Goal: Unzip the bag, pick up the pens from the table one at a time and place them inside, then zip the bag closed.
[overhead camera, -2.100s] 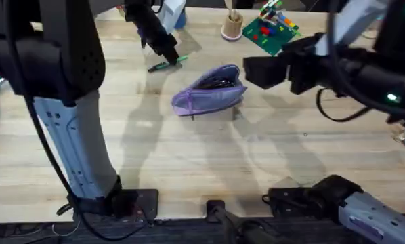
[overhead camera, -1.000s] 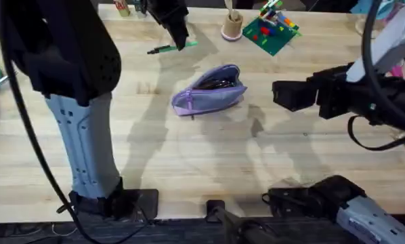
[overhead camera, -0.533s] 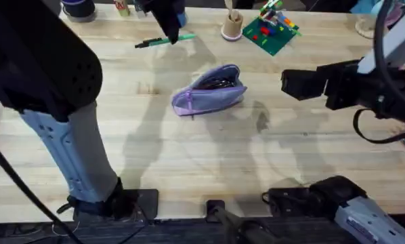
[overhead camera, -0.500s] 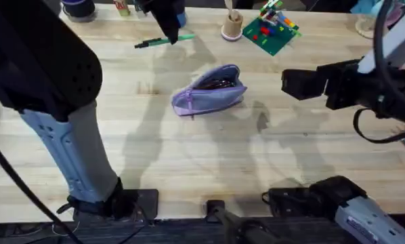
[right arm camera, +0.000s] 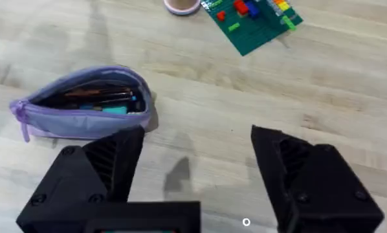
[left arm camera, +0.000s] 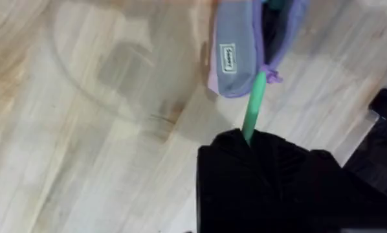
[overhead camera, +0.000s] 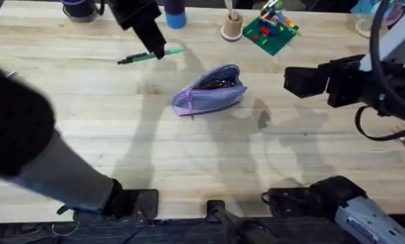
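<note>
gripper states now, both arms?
Left gripper: shut on the green pen, lifted above the table.
Right gripper: open, holding nothing, beside the bag.

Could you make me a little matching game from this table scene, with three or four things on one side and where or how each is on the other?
Things:
1. green pen
2. bag
3. right gripper
4. green brick plate

States:
A. unzipped, with items showing inside
B. open and holding nothing
C. held in the left gripper
D. lying at the far side of the table, topped with coloured bricks

Pairs: 1-C, 2-A, 3-B, 4-D
</note>
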`<state>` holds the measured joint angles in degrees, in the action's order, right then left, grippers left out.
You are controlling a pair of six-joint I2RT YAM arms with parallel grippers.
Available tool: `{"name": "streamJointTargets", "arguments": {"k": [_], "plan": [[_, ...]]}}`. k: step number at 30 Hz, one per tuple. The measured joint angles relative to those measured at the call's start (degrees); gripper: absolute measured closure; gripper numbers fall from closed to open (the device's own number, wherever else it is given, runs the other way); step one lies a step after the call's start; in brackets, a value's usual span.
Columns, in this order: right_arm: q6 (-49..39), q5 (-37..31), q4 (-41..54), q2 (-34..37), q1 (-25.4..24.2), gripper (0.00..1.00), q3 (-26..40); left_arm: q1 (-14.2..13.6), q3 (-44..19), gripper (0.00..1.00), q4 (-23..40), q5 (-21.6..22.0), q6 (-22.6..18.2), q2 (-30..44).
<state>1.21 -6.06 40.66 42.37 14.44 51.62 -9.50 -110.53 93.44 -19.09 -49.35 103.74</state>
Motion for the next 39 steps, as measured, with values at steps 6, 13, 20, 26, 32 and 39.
{"name": "streamJointTargets", "arguments": {"k": [6, 13, 20, 26, 32, 39], "plan": [[-0.2, -0.6, 0.0, 0.0, 0.0, 0.005, 0.0, -0.4, 9.6, 0.960, -2.3, 0.0, -1.1, -8.2], [-0.2, -0.6, 0.0, 0.0, 0.0, 0.005, 0.0, -5.1, 12.0, 0.960, -5.2, 0.0, -2.4, -13.0], [-0.2, -0.6, 3.0, -0.1, 0.0, 0.005, 0.0, -12.8, 12.0, 0.960, -14.4, -0.4, 0.7, -12.6], [-0.2, -0.6, 4.8, -3.6, 0.0, 0.005, 0.0, -17.8, 12.0, 0.959, -24.5, -3.7, 5.5, -9.4], [-0.2, -0.7, 4.9, -5.7, 0.0, 0.005, 0.0, -18.8, 12.0, 0.959, -29.6, -7.1, 12.3, -5.0], [-0.2, -0.8, 4.9, -5.8, 0.0, 0.006, 0.0, -19.2, 12.0, 0.959, -33.0, -9.7, 18.8, -0.1]]}}
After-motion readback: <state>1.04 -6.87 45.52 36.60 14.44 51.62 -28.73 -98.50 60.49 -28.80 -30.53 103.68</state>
